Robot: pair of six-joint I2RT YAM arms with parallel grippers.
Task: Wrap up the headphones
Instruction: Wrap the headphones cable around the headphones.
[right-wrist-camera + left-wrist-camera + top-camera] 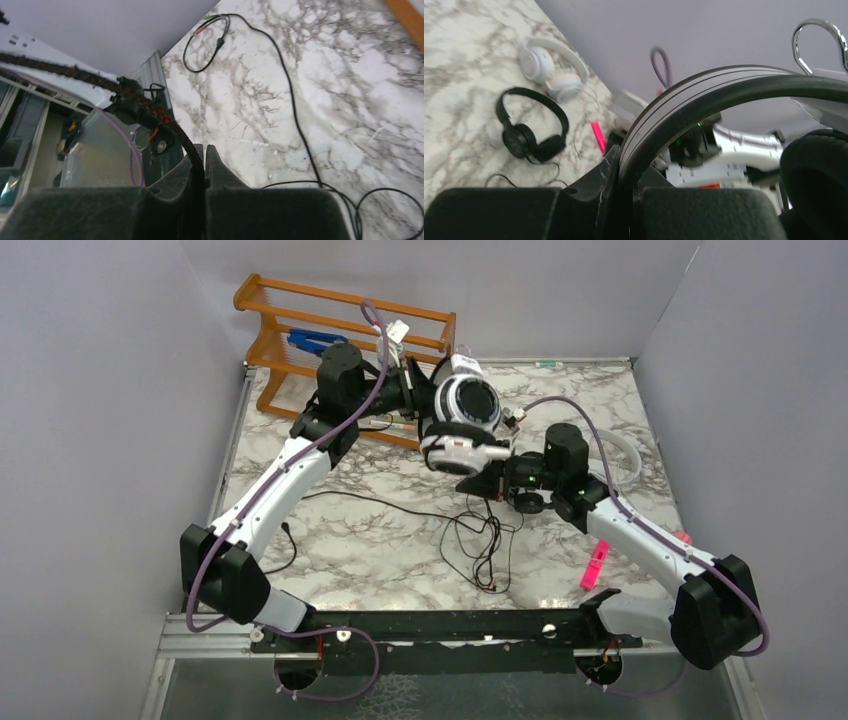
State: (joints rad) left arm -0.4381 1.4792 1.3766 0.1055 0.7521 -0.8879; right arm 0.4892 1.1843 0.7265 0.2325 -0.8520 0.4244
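Note:
The white headphones with black ear pads (462,412) are held up above the table's back middle. My left gripper (415,390) is shut on their headband (704,90), which runs between the jaws (624,160). My right gripper (482,483) sits just below the ear cups, shut (202,150) on a black braided cord with red flecks (150,112). A thin black cord (482,540) lies in loose loops on the table below. The all-black headphones (526,132) and the all-white headphones (549,65) lie on the table to the right. In the top view both peek out behind my right arm.
A wooden rack (300,325) stands at the back left, close behind my left wrist. A pink marker (595,565) lies near my right arm. The thin cord's plugs (212,20) lie at the front left of the marble table (380,550). Grey walls enclose the table.

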